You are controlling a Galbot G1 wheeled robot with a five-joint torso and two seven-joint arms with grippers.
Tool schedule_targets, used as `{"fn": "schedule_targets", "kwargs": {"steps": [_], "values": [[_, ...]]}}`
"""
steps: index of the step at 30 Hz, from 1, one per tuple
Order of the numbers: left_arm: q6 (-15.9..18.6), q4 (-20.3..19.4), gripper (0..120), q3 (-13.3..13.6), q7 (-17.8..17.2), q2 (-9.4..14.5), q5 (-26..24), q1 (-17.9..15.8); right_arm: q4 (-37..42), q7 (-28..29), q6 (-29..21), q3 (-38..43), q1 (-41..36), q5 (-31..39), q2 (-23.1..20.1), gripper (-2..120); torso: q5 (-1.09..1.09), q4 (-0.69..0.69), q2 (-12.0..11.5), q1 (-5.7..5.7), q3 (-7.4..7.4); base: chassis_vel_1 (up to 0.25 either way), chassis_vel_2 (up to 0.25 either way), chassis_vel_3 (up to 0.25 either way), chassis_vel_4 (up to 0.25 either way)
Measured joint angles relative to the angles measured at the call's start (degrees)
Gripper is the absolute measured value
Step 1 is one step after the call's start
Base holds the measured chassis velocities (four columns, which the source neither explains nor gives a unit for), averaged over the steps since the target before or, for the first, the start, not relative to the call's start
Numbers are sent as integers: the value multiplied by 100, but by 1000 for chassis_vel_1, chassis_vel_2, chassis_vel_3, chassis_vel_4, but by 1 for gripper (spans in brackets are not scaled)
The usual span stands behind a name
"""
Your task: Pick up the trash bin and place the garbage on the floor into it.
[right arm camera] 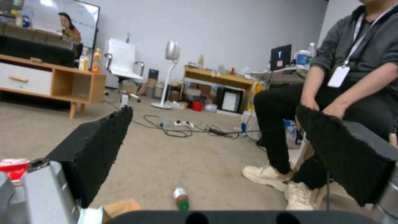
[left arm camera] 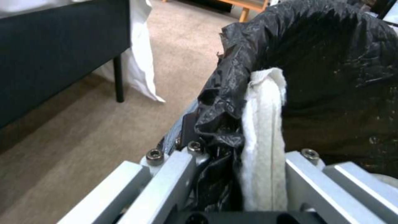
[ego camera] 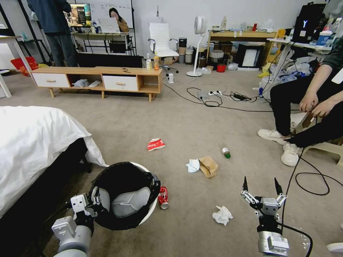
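Left gripper [ego camera: 93, 201], lower left of frame, clamps the rim of the small round white black-bagged trash bin [ego camera: 125, 194]. Right gripper [ego camera: 262, 191], lower right, gapes empty. Crumpled white tissue [ego camera: 222, 215] lies just left of it, nearer than the red soda can [ego camera: 163, 197].

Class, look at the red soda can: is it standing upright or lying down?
Lying down: the red soda can rests on its side on the floor beside the trash bin.

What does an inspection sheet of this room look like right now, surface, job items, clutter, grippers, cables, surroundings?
Surface: floor, beige carpet.
Job's things: trash bin, black-lined, tilted beside the bed; soda can next to it; tissues and; paper bag; bottle; wrapper.
Clutter: two drink bottles on the low cabinet.
Grippers: left gripper, jaws clamped on the bin rim; right gripper, jaws open above the carpet.
Cables: black cables across the floor.
Surroundings: bed, seated person's shoes.
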Motion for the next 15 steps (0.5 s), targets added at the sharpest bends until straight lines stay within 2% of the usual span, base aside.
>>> {"fn": "schedule_targets", "kwargs": {"steps": [7, 11, 15], "values": [[-8, 0, 6, -1, 1, -1, 2, -12, -7, 21, 14, -1, 18, -1, 3, 100, -3, 0, 0, 1, 1, -176, 186, 167, -183], [-12, 0, 6, -16, 1, -1, 2, -13, -21, 26, 36, -11, 27, 1, 4, 100, -2, 0, 0, 1, 1, -112, 120, 97, -91], [-14, 0, 6, -27, 1, -1, 0, -11, -26, 47, -1, -24, 24, 17, -31, 100, -1, 0, 0, 0, 0, 0, 0, 0, 0]]}}
